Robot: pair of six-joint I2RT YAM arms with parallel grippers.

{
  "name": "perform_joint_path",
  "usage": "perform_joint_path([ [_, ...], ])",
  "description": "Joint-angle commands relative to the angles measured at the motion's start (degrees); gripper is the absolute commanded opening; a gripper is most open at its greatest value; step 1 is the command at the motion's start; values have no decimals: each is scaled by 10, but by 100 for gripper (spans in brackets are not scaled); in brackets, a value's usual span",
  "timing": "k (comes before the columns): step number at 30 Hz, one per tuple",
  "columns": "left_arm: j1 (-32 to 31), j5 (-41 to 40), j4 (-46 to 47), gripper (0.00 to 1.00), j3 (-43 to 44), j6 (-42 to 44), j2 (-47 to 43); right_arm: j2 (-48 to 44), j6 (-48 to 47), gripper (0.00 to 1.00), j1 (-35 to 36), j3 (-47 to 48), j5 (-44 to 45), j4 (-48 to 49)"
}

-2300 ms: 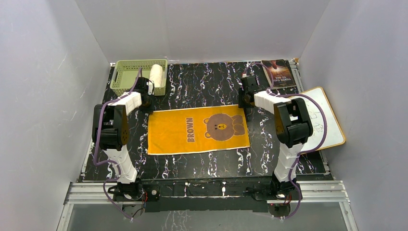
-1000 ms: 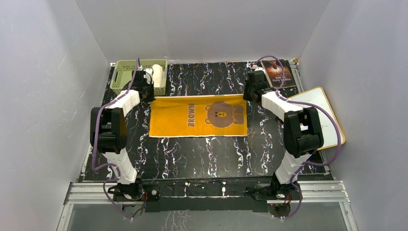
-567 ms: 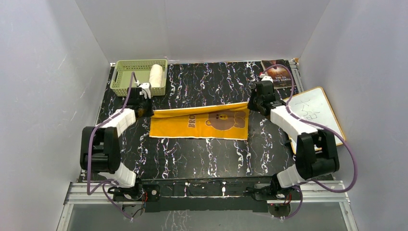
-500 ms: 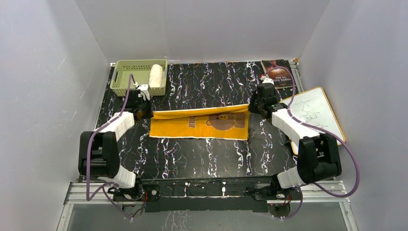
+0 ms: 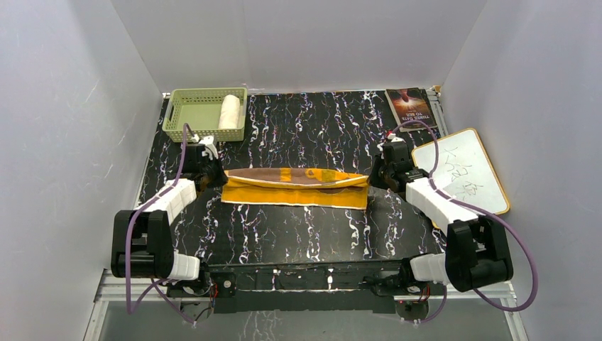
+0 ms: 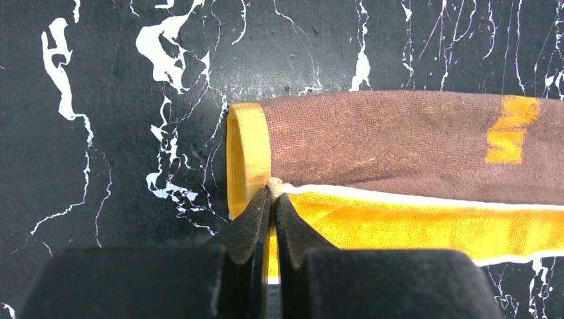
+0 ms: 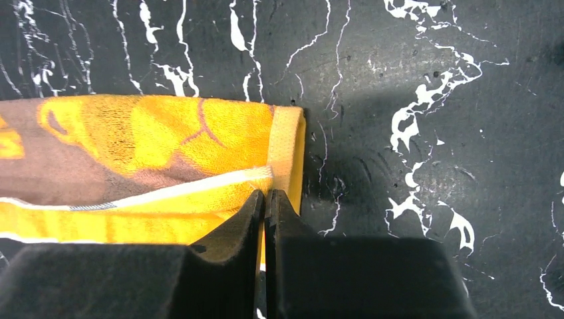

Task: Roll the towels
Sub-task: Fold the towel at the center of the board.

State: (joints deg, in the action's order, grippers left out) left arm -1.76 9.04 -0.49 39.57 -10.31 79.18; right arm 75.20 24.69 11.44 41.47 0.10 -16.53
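The orange-yellow bear towel (image 5: 294, 186) lies mid-table with its far half folded toward me, brown underside up. My left gripper (image 5: 213, 174) is shut on its far left corner (image 6: 274, 187). My right gripper (image 5: 375, 176) is shut on its far right corner (image 7: 269, 178). Both hold the lifted edge over the lower layer. The brown underside with mirrored lettering shows in the left wrist view (image 6: 399, 143), the bear print in the right wrist view (image 7: 153, 133). The cream-white towel (image 5: 228, 111) stands rolled in the green basket (image 5: 192, 114).
A book (image 5: 412, 106) lies at the far right corner. A whiteboard (image 5: 461, 170) rests at the right edge beside my right arm. The basket stands at the far left. Grey walls enclose the black marbled table (image 5: 298, 227).
Both grippers took the towel's far corners and pulled them toward me, folding the far half over the near half. The bear face and lettering are now mostly covered.
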Motion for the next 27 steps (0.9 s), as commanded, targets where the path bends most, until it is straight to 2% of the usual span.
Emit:
perform_joint_path([
  [1, 5, 4, -6, 0, -3, -12, -23, -33, 16, 0, -4, -5, -10, -2],
  [14, 20, 22, -15, 0, -10, -21, -20, -63, 16, 0, -4, -27, -22, -41],
  [15, 20, 23, -20, 4, -7, -22, -19, -65, 15, 1, -4, -26, -21, -45],
  [16, 20, 23, -24, 10, -3, -23, -19, -67, 13, 9, -4, -25, -20, -49],
  [20, 22, -9, -39, 42, 9, -38, -45, -83, 8, 52, -4, -13, -5, -60],
  [21, 23, -14, -43, 46, 14, -40, -55, -90, 8, 59, -4, -9, -2, -60],
  [22, 22, -14, -46, 48, 18, -37, -69, -100, 8, 63, -4, -3, -1, -60],
  [23, 23, -15, -45, 57, 21, -35, -85, -105, 10, 65, -4, 1, 1, -57],
  [24, 22, -19, -43, 72, 24, -37, -102, -112, 11, 66, -4, 5, 1, -51],
  [26, 23, -23, -30, 82, 27, -38, -133, -120, 12, 68, -4, 13, 3, -28],
  [27, 23, -18, -20, 91, 29, -40, -147, -116, 12, 68, -4, 21, 3, -18],
])
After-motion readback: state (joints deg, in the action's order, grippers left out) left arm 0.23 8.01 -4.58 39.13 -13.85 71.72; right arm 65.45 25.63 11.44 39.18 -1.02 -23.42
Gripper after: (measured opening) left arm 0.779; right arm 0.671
